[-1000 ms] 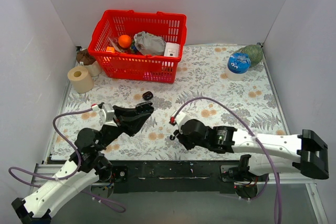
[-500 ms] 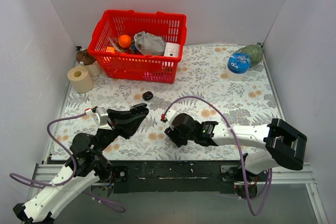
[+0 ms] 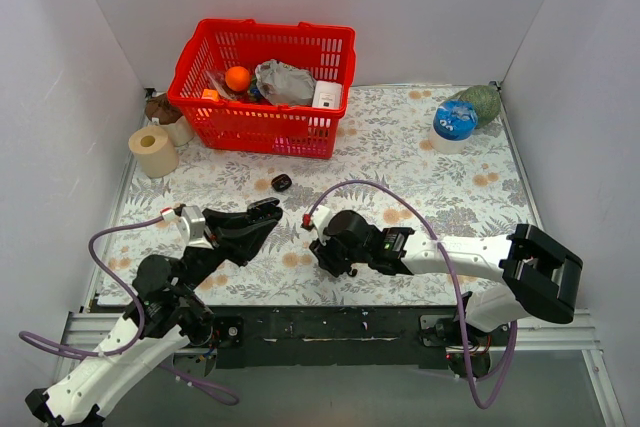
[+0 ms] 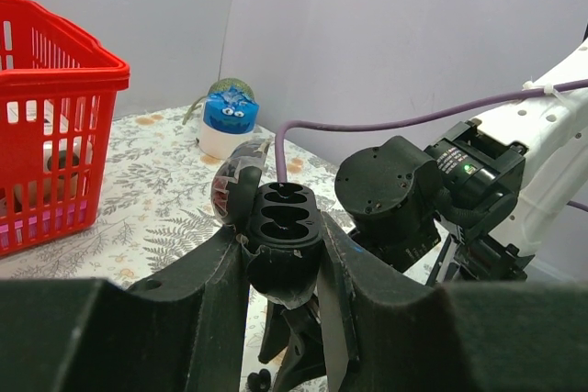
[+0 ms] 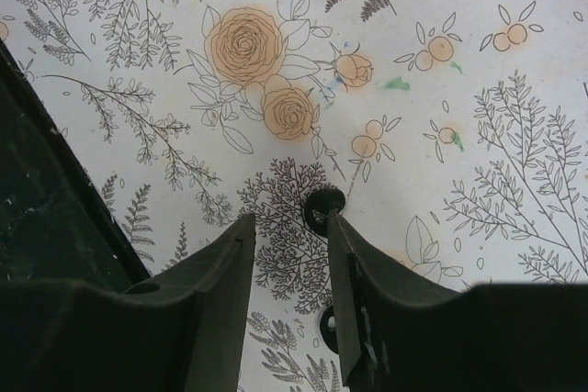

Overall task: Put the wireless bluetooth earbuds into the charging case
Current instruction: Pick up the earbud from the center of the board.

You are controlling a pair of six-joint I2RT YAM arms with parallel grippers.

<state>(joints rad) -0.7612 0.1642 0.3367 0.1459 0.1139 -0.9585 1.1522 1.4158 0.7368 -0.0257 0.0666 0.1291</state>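
Note:
My left gripper (image 4: 283, 238) is shut on the black charging case (image 4: 285, 223). It holds the case above the table with the lid (image 4: 235, 186) hinged open and the sockets facing up; the sockets look empty. In the top view the left gripper (image 3: 262, 213) sits left of the right gripper (image 3: 324, 253). My right gripper (image 5: 289, 222) is open and points down at the floral cloth. One tiny black earbud (image 5: 322, 207) lies at the tip of its right finger (image 5: 344, 263), outside the gap. A second earbud (image 5: 325, 323) is half hidden behind that finger.
A red basket (image 3: 263, 87) with items stands at the back. A paper roll (image 3: 153, 151) is at the left. A blue-lidded jar (image 3: 455, 122) and a green object (image 3: 481, 102) are at the back right. A small black rounded piece (image 3: 281, 183) lies in front of the basket.
My right arm has swung left, bringing its gripper closer to the left gripper and down over the earbuds. My left gripper drew back slightly with the case.

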